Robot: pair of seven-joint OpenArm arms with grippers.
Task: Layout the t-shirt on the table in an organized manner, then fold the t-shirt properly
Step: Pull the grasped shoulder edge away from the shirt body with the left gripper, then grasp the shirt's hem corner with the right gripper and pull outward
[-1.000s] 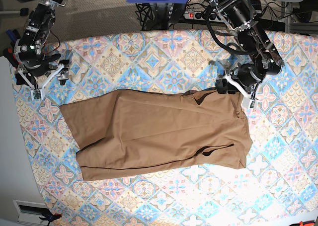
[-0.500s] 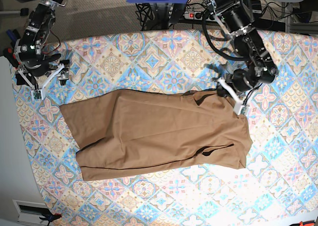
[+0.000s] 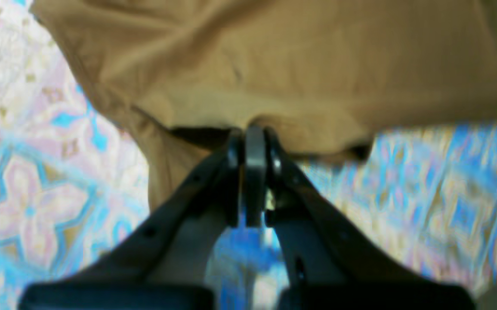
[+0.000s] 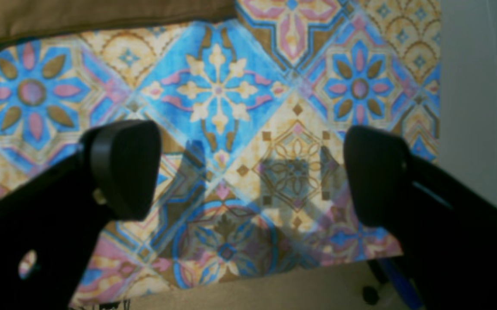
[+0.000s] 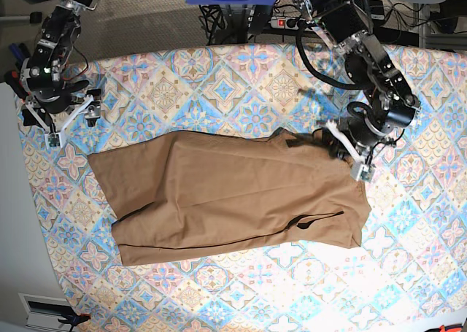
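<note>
The left gripper (image 3: 254, 142) is clamped shut, arm rising — the right gripper (image 4: 248, 172) hovers, jaws wide apart.

The t-shirt (image 5: 233, 197) is plain tan-brown and soft. It lies mostly flat across the middle of the table (image 5: 219, 84), stretched out long from side to side. A few small wrinkles and 1 dark fold show near one end. One edge is bunched up a little there. The table has a cloth with blue, pink and cream diamonds and flowers.
</note>
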